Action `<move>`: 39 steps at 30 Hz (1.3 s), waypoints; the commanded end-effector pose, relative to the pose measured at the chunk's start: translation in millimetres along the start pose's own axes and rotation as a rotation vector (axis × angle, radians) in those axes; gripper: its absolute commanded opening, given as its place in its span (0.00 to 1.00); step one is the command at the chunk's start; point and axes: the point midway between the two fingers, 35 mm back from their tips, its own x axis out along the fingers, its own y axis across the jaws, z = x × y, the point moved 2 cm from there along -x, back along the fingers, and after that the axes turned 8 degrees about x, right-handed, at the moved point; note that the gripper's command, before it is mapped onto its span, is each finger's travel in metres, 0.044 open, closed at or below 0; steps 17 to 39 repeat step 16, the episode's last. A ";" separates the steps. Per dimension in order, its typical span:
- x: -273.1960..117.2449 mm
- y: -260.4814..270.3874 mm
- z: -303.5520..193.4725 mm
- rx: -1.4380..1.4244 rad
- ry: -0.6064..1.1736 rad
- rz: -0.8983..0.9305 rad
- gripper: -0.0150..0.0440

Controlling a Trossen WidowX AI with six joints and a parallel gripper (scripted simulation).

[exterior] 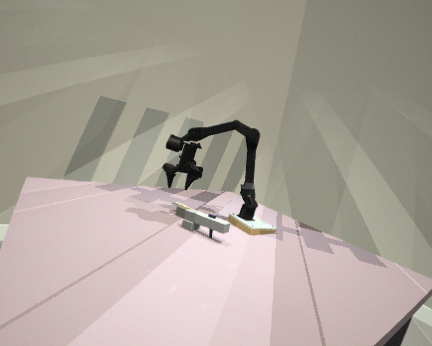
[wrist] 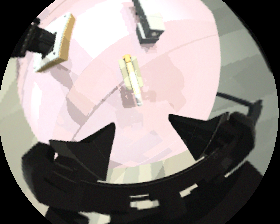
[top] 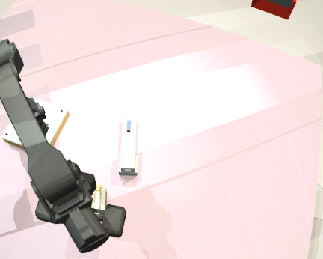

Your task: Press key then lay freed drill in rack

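Observation:
The grey spindle block [top: 128, 146] [exterior: 202, 221] [wrist: 151, 26] stands to one side of the rack. The blue key [top: 128, 126] [exterior: 212, 216] shows on top of the block, and a dark blue part also sticks out below it in the exterior view. The drill [wrist: 133, 80], with a yellow end and a pale tip, lies lengthwise between the rails of the cream rack [wrist: 123, 68] [top: 104, 196]. Its tip reaches past the rack's end. My gripper [exterior: 178, 188] [wrist: 143, 121] is wide open and empty, raised above the table near the drill's tip. Its fingertips are hidden in the top view.
The arm's white and wooden base plate [top: 60, 123] [exterior: 254, 226] [wrist: 64, 42] is near the spindle block. A red box [top: 274, 10] is beyond the table's edge at the top right of the top view. The pink table [exterior: 140, 280] carries light and shadow bands.

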 end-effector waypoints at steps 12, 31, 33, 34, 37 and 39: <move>-97.4 11.6 -95.4 0.602 0.362 -0.358 1.00; -143.0 25.9 -124.4 0.803 0.493 -0.512 1.00; -143.0 25.9 -124.4 0.803 0.493 -0.512 1.00; -143.0 25.9 -124.4 0.803 0.493 -0.512 1.00; -143.0 25.9 -124.4 0.803 0.493 -0.512 1.00; -143.0 25.9 -124.4 0.803 0.493 -0.512 1.00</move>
